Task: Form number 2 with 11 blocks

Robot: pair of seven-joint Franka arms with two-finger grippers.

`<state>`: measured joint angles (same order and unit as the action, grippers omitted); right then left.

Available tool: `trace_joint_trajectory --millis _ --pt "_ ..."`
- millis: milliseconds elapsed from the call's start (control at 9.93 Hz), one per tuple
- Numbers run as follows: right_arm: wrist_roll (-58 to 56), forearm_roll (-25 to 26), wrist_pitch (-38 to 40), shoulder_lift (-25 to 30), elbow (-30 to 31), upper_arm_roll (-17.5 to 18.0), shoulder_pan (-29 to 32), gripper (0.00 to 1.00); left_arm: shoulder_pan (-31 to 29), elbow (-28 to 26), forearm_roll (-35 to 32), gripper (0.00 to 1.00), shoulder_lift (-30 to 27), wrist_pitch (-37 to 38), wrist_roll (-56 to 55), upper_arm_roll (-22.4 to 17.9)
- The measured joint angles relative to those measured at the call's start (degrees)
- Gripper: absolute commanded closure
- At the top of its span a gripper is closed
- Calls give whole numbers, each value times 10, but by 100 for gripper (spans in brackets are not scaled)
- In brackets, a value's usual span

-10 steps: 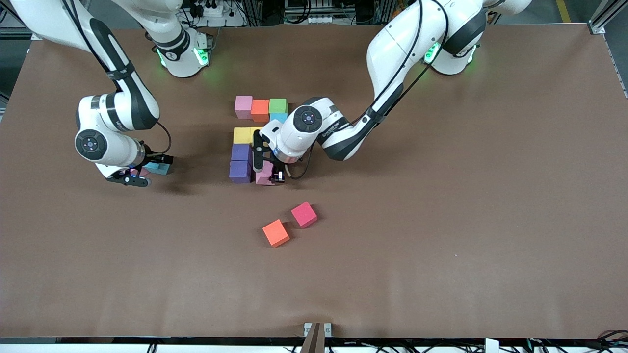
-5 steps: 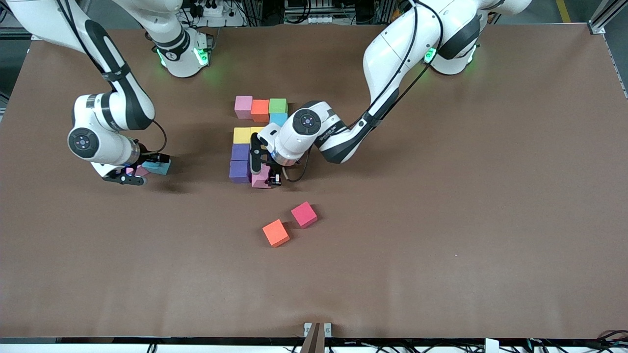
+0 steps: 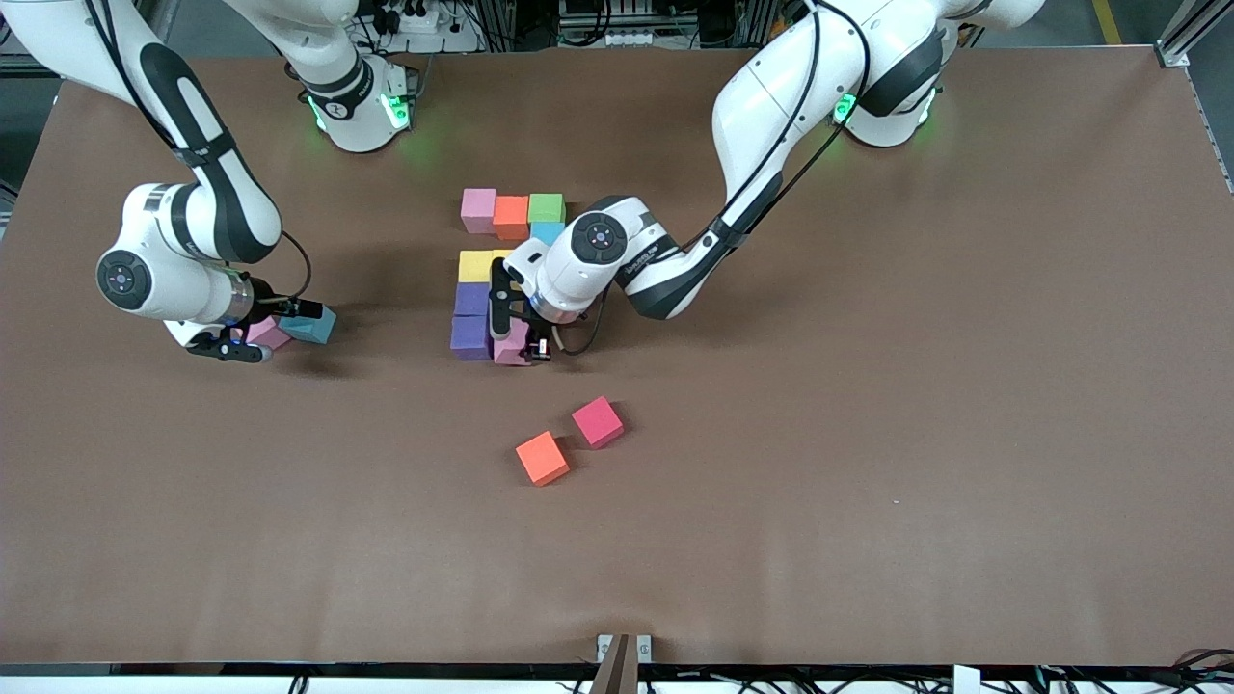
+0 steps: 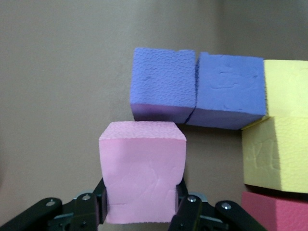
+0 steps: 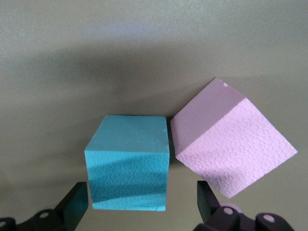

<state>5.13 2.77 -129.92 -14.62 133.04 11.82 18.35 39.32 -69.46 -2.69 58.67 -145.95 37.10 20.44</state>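
The partial number 2 has a top row of pink (image 3: 478, 209), orange (image 3: 511, 216) and green (image 3: 546, 207) blocks, with light blue (image 3: 548, 231) under the green. Two yellow blocks (image 3: 475, 266) and two purple blocks (image 3: 470, 335) follow. My left gripper (image 3: 516, 347) is shut on a pale pink block (image 4: 142, 171), held low against the end purple block (image 4: 163, 84). My right gripper (image 5: 142, 202) is open over a loose light blue block (image 5: 129, 161), which shows between its fingers close up to one of them.
A pale pink cube (image 5: 233, 151) lies tilted, corner to corner with the loose light blue block (image 3: 308, 326). A loose orange cube (image 3: 542, 458) and a deep pink cube (image 3: 598, 421) lie nearer the front camera than the digit. A reddish cube (image 4: 274, 211) sits beside the yellow pair.
My left gripper has slid the pale pink block closer to the purple block. The right arm has drawn toward its own end of the table; the light blue block stayed put.
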Motion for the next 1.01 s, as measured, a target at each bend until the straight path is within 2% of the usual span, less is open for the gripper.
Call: trace_joint_trajectory --millis 504,604,705,806,1007 --pt "0 -25 -9 -2 2 3 -6 0 -6 1 0 76 0 23 34 4" --pt "0 -25 -11 -2 2 3 -6 12 -6 1 0 75 0 25 34 4" --pt "0 -26 -15 -3 2 3 -6 61 -6 1 0 75 0 26 34 4" --pt "0 -26 -19 -3 2 3 -6 100 -6 1 0 76 0 27 34 4" --pt "0 -28 -23 -2 2 0 -6 100 -5 1 0 75 0 31 34 4"
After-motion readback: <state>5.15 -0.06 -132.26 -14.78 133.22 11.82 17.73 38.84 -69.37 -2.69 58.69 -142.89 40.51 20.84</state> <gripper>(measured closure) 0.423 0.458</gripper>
